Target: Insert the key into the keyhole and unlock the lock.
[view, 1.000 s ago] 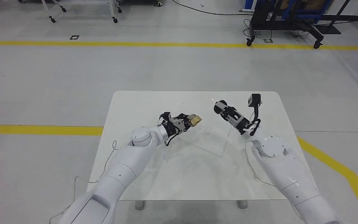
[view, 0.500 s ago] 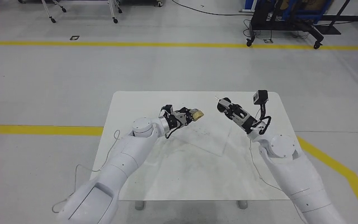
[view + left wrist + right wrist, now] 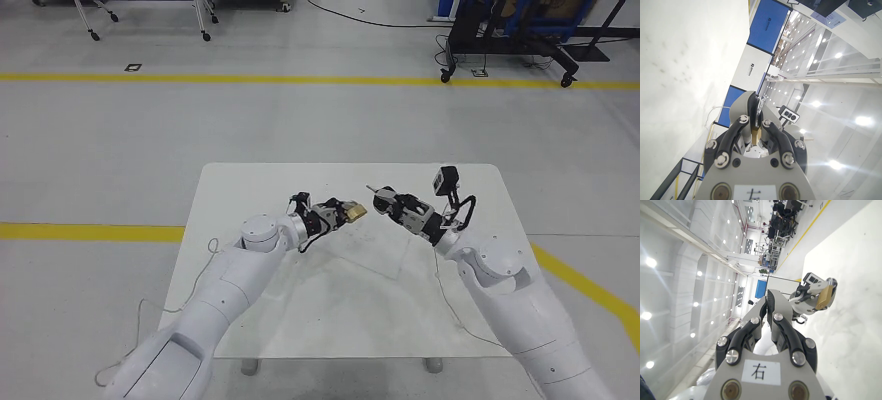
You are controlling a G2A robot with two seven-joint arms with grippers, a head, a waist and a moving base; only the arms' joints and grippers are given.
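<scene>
A brass padlock [image 3: 349,211] is held above the white table, with my left gripper [image 3: 342,212] shut on it. In the left wrist view its brass body [image 3: 754,136] sits between the fingers and its silver shackle [image 3: 761,105] pokes out at the tips of the left gripper [image 3: 757,103]. My right gripper [image 3: 385,203] is a short way to the right of the padlock, shut on a thin key [image 3: 373,190] whose tip sticks out. In the right wrist view the right gripper [image 3: 767,299] has its pads pressed together, hiding the key, and the padlock [image 3: 824,299] hangs just beyond.
The table [image 3: 300,320] carries a faint clear sheet [image 3: 375,258] under the two grippers. A thin white loop [image 3: 709,116] lies on the table in the left wrist view. Floor with yellow lines surrounds the table.
My right gripper has swung left with the key, closing most of the gap to the padlock. The left gripper with the padlock has stayed almost in place.
</scene>
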